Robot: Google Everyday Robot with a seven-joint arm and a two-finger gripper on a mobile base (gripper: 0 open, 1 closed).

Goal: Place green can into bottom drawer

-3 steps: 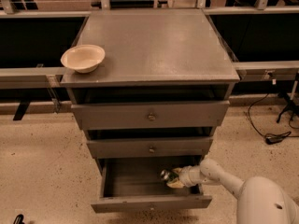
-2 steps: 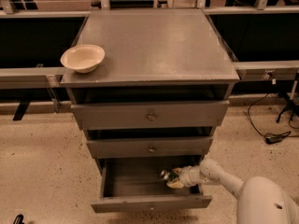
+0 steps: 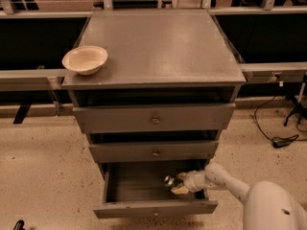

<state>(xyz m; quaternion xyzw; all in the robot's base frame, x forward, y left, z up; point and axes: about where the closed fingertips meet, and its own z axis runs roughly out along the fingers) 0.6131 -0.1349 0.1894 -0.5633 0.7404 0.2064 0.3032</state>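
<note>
The bottom drawer point(image 3: 154, 208) of the grey cabinet is pulled open. My arm reaches into it from the right. My gripper point(image 3: 176, 183) is inside the drawer at its right side, low over the drawer floor. It is opening around the green can point(image 3: 169, 180), which lies sideways between the fingers. Only the can's shiny silver end and a little of its body show; the rest is hidden by the gripper.
A beige bowl point(image 3: 85, 59) stands at the left front of the cabinet top point(image 3: 158, 42). The two upper drawers point(image 3: 154, 119) are partly open. A black cable point(image 3: 280, 140) lies on the speckled floor at the right. Dark benches flank the cabinet.
</note>
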